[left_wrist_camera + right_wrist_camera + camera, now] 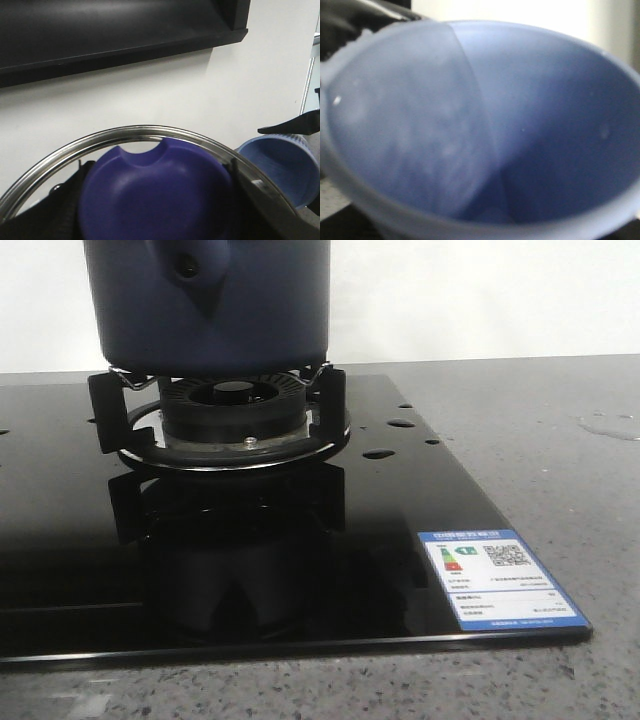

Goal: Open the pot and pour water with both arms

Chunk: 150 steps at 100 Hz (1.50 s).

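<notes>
The dark navy pot stands on the gas burner's supports; its top is cut off by the front view's edge. Neither gripper shows in that view. In the left wrist view my left gripper is shut on the blue knob of a glass lid with a steel rim, dark fingers either side. The pale blue cup fills the right wrist view and hides my right gripper's fingers. It also shows beside the lid, a dark finger over its rim. Water lies as drops on the hob.
The black glass hob carries a blue-and-white label near its front right corner. A small puddle lies on the grey stone counter at the right. A white wall stands behind the pot, and a dark shelf hangs above.
</notes>
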Tool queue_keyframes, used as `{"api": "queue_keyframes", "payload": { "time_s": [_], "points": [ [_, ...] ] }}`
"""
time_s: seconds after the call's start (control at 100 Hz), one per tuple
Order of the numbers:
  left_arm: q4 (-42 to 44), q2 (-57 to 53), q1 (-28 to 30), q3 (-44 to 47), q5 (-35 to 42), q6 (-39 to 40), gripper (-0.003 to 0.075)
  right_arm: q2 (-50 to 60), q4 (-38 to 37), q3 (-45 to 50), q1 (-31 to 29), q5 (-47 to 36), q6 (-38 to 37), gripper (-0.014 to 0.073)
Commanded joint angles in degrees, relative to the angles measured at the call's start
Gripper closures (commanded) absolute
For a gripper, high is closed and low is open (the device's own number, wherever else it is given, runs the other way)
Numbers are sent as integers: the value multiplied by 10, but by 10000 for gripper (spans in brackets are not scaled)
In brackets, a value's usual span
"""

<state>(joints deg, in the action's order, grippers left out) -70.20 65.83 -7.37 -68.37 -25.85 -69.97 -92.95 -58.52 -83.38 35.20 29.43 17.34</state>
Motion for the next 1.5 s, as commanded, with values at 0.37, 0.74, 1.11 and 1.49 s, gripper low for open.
{"api": "queue_keyframes", "payload": {
  "time_s": [0.37, 0.74, 1.11, 1.49],
  "points": [
    [-26, -18, 1, -21, 10, 5, 450, 27, -181, -26, 0, -70, 1, 288],
    [-26, -18, 1, -21, 10, 5, 450, 27, -262, -26, 0, -85, 1, 288],
    [-26, -18, 1, -21, 10, 5, 450, 27, -333, -26, 0, -87, 1, 288],
    [-26, -18, 1, -21, 10, 5, 450, 27, -333, -26, 0, -87, -1, 288]
  ]
}}
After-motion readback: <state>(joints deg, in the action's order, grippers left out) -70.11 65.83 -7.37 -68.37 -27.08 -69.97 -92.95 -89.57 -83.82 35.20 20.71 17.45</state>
